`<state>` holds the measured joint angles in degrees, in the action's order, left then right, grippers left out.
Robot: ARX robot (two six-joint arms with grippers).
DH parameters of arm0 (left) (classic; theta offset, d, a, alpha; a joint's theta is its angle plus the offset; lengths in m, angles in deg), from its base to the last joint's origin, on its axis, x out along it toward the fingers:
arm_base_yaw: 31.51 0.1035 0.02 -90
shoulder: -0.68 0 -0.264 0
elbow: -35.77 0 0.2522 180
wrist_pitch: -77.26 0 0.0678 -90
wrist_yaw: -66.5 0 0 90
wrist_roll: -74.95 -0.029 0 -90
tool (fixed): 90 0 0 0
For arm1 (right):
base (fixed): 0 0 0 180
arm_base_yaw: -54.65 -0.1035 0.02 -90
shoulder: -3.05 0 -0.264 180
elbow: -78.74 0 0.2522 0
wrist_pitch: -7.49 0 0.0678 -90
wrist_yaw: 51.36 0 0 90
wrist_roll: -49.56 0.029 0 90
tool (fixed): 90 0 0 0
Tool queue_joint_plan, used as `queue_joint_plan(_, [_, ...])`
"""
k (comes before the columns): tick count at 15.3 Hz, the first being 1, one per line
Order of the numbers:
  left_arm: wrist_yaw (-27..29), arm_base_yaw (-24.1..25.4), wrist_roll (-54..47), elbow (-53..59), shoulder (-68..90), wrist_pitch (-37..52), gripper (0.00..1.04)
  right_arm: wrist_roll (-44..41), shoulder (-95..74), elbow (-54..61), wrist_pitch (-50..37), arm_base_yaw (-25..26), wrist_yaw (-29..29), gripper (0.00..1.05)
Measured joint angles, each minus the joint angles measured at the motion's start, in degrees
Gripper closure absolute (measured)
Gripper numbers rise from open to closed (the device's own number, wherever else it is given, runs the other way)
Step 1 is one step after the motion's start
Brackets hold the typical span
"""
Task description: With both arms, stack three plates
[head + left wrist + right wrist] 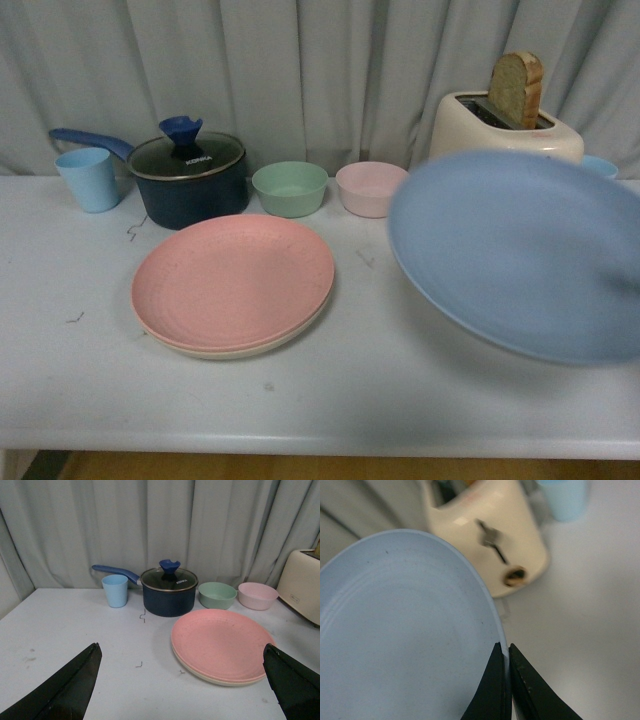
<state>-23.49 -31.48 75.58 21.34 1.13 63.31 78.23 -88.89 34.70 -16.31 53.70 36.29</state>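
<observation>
The right gripper (505, 651) pinches the blue plate (510, 250) by a sliver of rim — a thin hold, so the tilted plate may swing or slip out. It hangs above the table (400, 400), right of the pink plate (232, 280) lying on the beige plate (238, 351); its edge could knock that stack askew. The left gripper (180, 647) gapes wide, empty.
</observation>
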Motion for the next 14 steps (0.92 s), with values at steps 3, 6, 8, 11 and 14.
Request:
queue_joint_plan(3, [0.02, 0.0, 0.0, 0.0, 0.0, 0.0, 0.07, 5.66, 1.4, -9.33, 2.38, -13.49, 6.56, 1.02])
queue_joint_plan(6, [0.02, 0.0, 0.02, 0.0, 0.0, -0.02, 0.07, 8.41, -15.04, -26.25, 13.05, -24.63, 16.59, 1.02])
queue_joint_plan(8, [0.02, 0.0, 0.0, 0.0, 0.0, 0.0, 0.07, 8.9, -21.57, -35.69, 16.81, -27.82, 20.7, 1.02])
queue_joint_plan(11, [0.0, 0.0, 0.0, 0.0, 0.0, 0.0, 0.07, 7.87, -29.05, -44.35, 23.54, -29.55, 24.59, 1.02])
queue_joint_plan(14, [0.02, 0.0, 0.0, 0.0, 0.0, -0.02, 0.07, 5.77, -33.44, -47.91, 25.22, -29.75, 26.62, 1.02])
